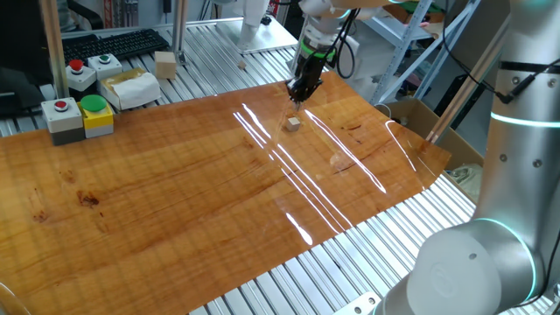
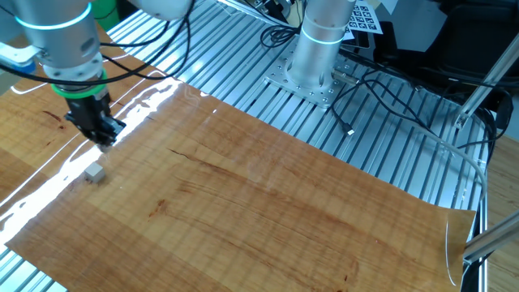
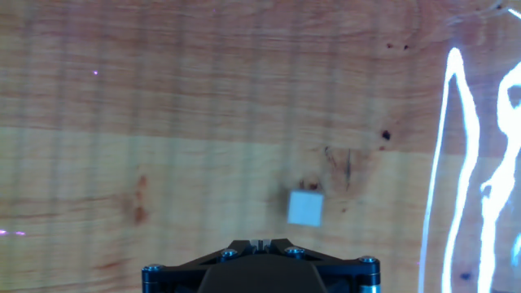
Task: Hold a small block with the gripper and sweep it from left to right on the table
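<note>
The small block [image 1: 292, 123] is a tiny pale cube lying free on the table [image 1: 175, 201], near its far edge. The gripper [image 1: 297, 98], black with a green ring, hangs just above and behind the block, apart from it. In the other fixed view the block [image 2: 96, 172] lies below the gripper [image 2: 105, 139] on the table [image 2: 284, 203]. In the hand view the block [image 3: 305, 207] sits slightly right of and ahead of the gripper [image 3: 260, 242], whose fingers meet with nothing between them.
Button boxes [image 1: 61, 118], [image 1: 94, 114] and a larger wooden block [image 1: 165, 64] stand on the slats at the far left. The gripper's own white arm [image 1: 516, 131] fills the right. Its base [image 2: 320, 49] and cables [image 2: 381, 89] lie beyond the board.
</note>
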Tool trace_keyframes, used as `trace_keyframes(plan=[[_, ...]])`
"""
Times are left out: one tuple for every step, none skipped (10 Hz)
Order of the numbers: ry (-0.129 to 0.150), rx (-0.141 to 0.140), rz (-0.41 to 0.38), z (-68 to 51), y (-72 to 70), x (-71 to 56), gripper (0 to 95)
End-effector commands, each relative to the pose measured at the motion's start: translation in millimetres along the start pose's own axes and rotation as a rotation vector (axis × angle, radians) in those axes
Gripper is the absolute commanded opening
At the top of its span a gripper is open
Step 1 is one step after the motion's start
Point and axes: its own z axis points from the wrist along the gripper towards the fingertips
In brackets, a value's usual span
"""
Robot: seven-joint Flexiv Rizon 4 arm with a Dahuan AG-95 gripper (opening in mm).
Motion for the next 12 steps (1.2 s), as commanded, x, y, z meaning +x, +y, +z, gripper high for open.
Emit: trace_keyframes(plan=[[0.009, 0.006, 0.018, 4.3, -0.4, 2.2, 0.0], [0.026, 0.002, 0.028, 4.3, -0.4, 2.2, 0.0], [0.041, 0.004, 0.048, 4.3, -0.4, 2.2, 0.0], [0.044, 0.010, 0.065, 4.3, -0.4, 2.2, 0.0], [0.068, 0.013, 0.096, 4.3, -0.4, 2.2, 0.0], [0.090, 0.013, 0.129, 4.3, -0.4, 2.2, 0.0], [0.089, 0.016, 0.152, 4.3, -0.4, 2.2, 0.0], [0.087, 0.017, 0.181, 4.3, -0.4, 2.2, 0.0], [0.086, 0.018, 0.190, 4.3, -0.4, 2.2, 0.0], [0.086, 0.022, 0.237, 4.3, -0.4, 2.2, 0.0], [0.084, 0.025, 0.256, 4.3, -0.4, 2.2, 0.0], [0.082, 0.028, 0.255, 4.3, -0.4, 2.2, 0.0]])
